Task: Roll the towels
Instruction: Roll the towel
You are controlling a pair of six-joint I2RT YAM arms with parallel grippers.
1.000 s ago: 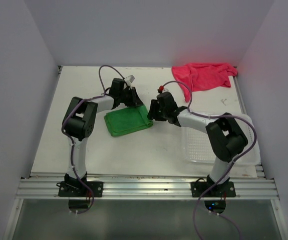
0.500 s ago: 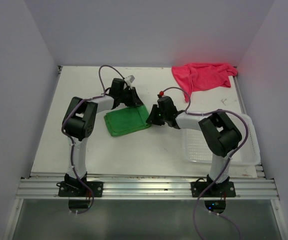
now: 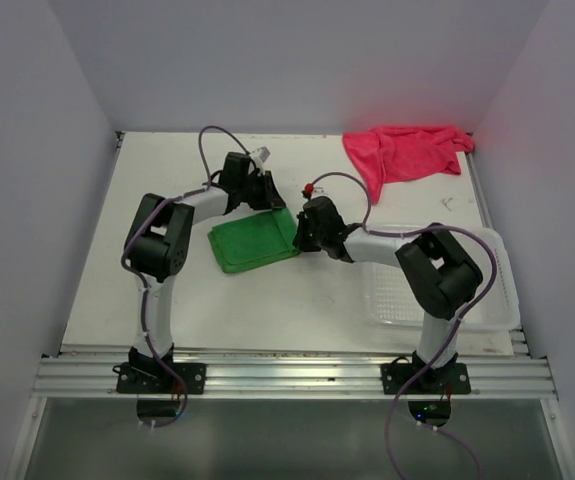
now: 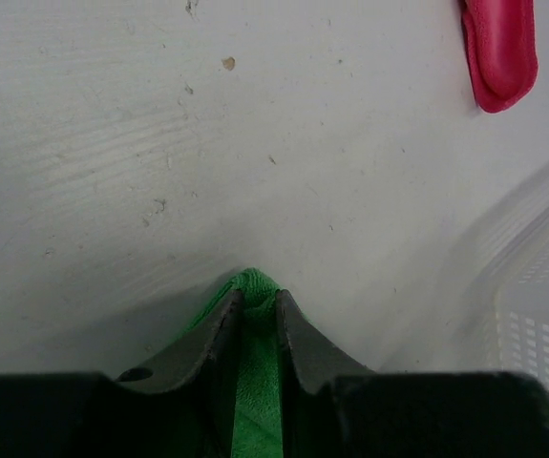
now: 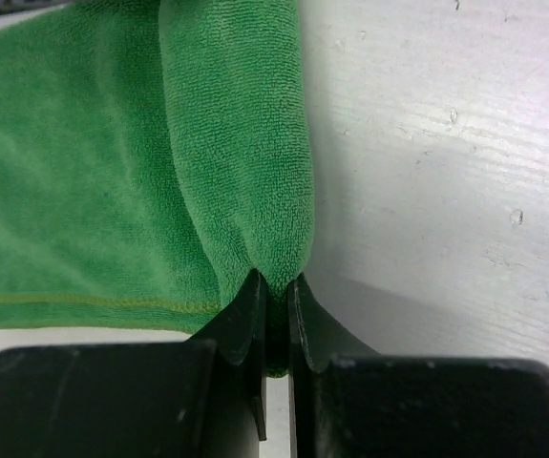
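Note:
The green towel [image 3: 252, 241] lies folded flat in the middle of the table. My left gripper [image 3: 270, 203] is shut on its far right corner; green cloth [image 4: 255, 315] fills the gap between the jaws. My right gripper [image 3: 301, 236] pinches the folded right edge of the green towel [image 5: 245, 172] and is shut on it. The pink-red towel [image 3: 404, 150] lies crumpled at the far right corner, and a tip of the pink-red towel [image 4: 499, 48] shows in the left wrist view.
A clear plastic mesh basket [image 3: 487, 300] sits at the right under my right arm; its rim [image 4: 532, 286] shows in the left wrist view. White walls close the table on three sides.
My right gripper moved left to the green towel's right edge and closed on it. The left gripper stayed on its corner.

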